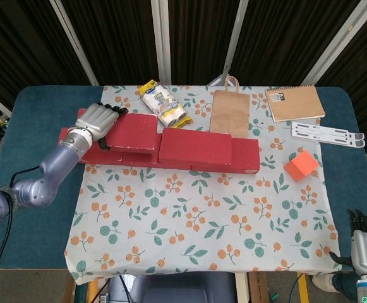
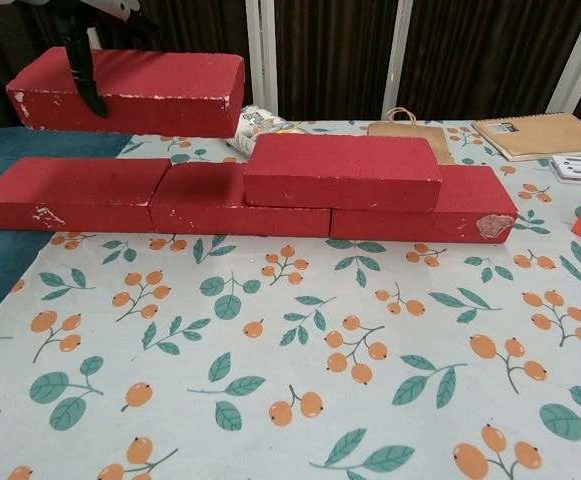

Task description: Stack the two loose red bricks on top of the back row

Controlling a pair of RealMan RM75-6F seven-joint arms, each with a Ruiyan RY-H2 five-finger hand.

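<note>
Chest view shows one rectangular red foam brick (image 2: 342,171) already seated on the back row of red bricks (image 2: 160,197). Your left hand (image 1: 98,122) has its fingers clamped on the second red brick (image 2: 130,92), held above the row's left end; you still must lower it.

Bright, even light from above in both views, no glare. Soft shadow sits on the row (image 2: 160,195) beneath the raised brick (image 2: 135,90), and a thin one hugs the row's near edge. The head view is crisp edge to edge. The chest view's nearest cloth (image 2: 270,400) goes slightly soft; backdrop stays dark.
</note>
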